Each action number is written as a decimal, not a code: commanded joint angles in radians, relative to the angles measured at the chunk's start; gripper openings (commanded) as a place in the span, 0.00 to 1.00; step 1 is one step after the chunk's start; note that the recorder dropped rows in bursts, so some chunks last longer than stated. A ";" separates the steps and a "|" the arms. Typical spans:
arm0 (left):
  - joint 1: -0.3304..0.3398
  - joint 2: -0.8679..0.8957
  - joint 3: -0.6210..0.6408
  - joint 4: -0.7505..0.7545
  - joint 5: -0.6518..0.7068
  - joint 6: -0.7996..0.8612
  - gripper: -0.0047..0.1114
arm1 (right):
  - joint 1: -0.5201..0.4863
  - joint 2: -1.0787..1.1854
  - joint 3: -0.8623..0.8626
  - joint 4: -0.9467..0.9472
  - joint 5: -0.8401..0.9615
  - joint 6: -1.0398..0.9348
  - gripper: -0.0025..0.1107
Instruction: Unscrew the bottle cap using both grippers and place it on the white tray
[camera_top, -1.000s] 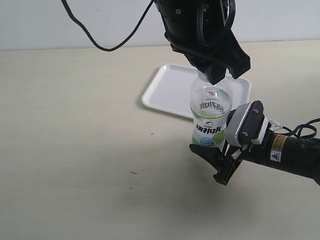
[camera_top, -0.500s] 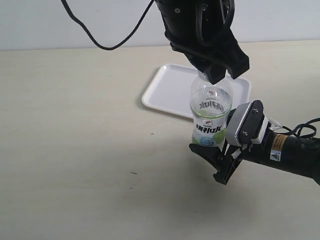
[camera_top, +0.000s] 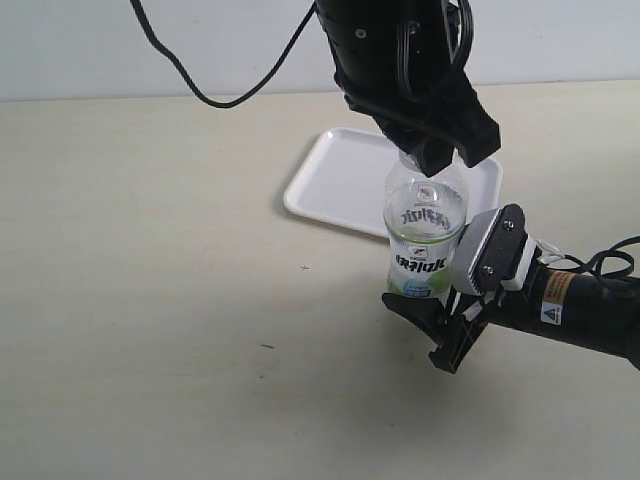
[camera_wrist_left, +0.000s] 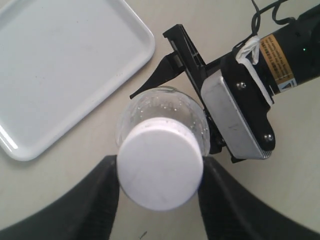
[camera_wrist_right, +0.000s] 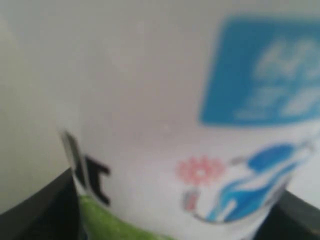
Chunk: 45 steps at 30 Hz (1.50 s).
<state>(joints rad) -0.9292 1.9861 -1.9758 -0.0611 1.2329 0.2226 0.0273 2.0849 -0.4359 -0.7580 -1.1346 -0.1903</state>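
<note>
White, smooth-topped and round, the cap (camera_wrist_left: 160, 162) sat on the neck of the bottle (camera_top: 425, 235); the left fingers (camera_wrist_left: 102, 200), matt black and tapering, pointed down from above and pressed against its rim on both sides, closed on it; in the exterior view they hid the cap altogether. The bottle was thin clear plastic, domed at the shoulder and upright, with a glossy white-and-green label bearing dark characters; small beads or bubbles showed inside the shoulder in the left wrist view. The right fingers (camera_top: 428, 318), black and angular, held the bottle's lower part from the side, one in front and the other hidden behind it; the right wrist view, blurred, showed the label filling the frame, with a blue panel, a small red flower mark and a dark finger at either lower corner. Behind those fingers sat a grey-white block (camera_top: 488, 255) with rounded corners and screw heads; further back was a yellow sticker (camera_top: 553, 295) on the black arm. Whether the bottle's base touched the bench (camera_top: 150, 300) could not be told; the tray (camera_top: 340, 180), flat white plastic with rounded corners and a low raised rim, lay on the pale matt bench just behind the bottle; a black cable (camera_top: 200, 92) hung in a loop above the far side.
</note>
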 joint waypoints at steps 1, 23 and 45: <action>0.002 -0.002 -0.004 -0.005 -0.012 0.008 0.10 | -0.004 -0.007 -0.002 -0.004 -0.039 0.002 0.02; 0.002 -0.002 -0.004 0.000 -0.012 0.006 0.54 | -0.004 -0.007 -0.002 -0.004 -0.043 0.008 0.02; 0.002 -0.008 -0.004 0.003 -0.012 0.012 0.04 | -0.004 -0.007 -0.002 -0.004 -0.042 0.019 0.02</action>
<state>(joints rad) -0.9292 1.9861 -1.9758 -0.0614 1.2272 0.2296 0.0273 2.0849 -0.4359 -0.7580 -1.1346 -0.1791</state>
